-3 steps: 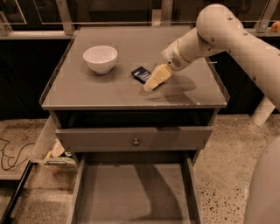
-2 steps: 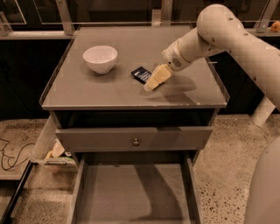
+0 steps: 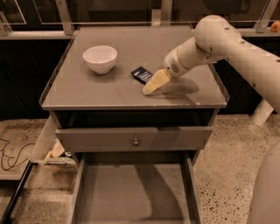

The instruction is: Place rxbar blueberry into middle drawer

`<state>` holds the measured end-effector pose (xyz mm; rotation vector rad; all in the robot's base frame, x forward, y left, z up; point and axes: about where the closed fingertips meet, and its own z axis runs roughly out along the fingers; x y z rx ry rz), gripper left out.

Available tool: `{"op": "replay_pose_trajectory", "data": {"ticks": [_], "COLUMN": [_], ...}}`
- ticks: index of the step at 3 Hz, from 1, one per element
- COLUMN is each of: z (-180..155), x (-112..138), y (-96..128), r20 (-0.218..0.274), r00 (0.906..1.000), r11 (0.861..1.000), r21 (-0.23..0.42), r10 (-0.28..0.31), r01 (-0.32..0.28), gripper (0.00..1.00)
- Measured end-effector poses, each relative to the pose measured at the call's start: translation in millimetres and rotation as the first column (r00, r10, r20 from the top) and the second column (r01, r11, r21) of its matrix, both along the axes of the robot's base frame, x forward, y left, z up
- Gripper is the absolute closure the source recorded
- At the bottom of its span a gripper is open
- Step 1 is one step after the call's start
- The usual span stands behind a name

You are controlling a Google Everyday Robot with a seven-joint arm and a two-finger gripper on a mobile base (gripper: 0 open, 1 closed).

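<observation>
Right now our tool (image 3: 149,87) hangs low over the tabletop (image 3: 87,94), angled downward, and it grips nothing, though we cannot tell how far open it is. Just beside it, up and to the left in view (nearly touching, it seems), the rxbar blueberry (image 3: 141,74) lies flat. Farther left of the tool sits a white bowl (image 3: 100,58). Below the tool, the middle drawer (image 3: 131,197) stands pulled out.

A grey cabinet (image 3: 92,139) stands on a speckled floor (image 3: 229,146) before dark glass panels (image 3: 109,11) in metal frames (image 3: 64,17), the gripper (image 3: 148,90) just above its surface (image 3: 105,89).
</observation>
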<state>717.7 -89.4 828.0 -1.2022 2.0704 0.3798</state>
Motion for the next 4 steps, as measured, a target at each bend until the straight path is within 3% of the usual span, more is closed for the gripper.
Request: {"op": "replay_pose_trajectory", "data": {"ticks": [1,2,4], "z": [-3.9,-4.0,-4.0], "x": [1.0,1.0,1.0], "y": [1.1,1.1,1.2], "r20": [-0.008,-0.008,-0.008], "r00": [0.9990,0.9990,0.9990], "r11": [0.999,0.999,0.999], "r21": [0.021,0.021,0.021], "r10": [-0.044,-0.044,-0.044], "r01": [0.044,0.044,0.044], "gripper": [0.00,0.00,0.42]}}
